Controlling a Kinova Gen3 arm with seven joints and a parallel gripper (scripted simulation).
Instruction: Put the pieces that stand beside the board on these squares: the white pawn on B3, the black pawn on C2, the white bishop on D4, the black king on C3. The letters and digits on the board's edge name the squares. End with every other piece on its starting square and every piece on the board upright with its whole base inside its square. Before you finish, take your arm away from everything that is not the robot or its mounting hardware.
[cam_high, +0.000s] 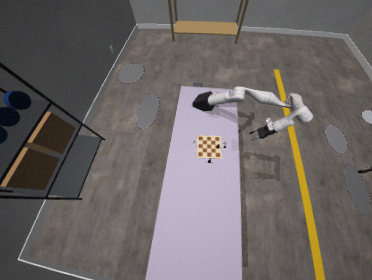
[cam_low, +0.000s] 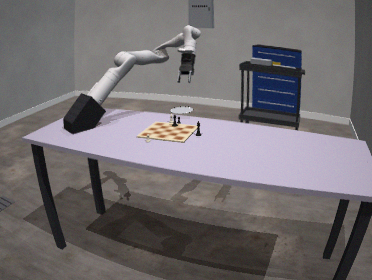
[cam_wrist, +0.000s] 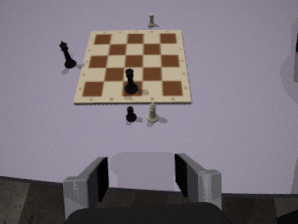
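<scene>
The chessboard (cam_wrist: 133, 66) lies on the lilac table; it also shows in the exterior view (cam_low: 167, 132) and in the overhead view (cam_high: 209, 146). One black piece (cam_wrist: 131, 83) stands on the board near its close edge. The tall black king (cam_wrist: 67, 55) stands off the board's left side. A black pawn (cam_wrist: 131, 115) and a white piece (cam_wrist: 152, 115) stand side by side just off the close edge. Another white piece (cam_wrist: 152, 22) stands off the far edge. I cannot tell which white piece is the bishop. My gripper (cam_wrist: 141, 169) (cam_low: 185, 79) is open and empty, high above and beyond the table's edge.
The arm's dark base (cam_low: 82, 115) sits on the table's end, left of the board. A blue tool cart (cam_low: 272, 85) stands behind the table. The edge letters of the board are too small to read.
</scene>
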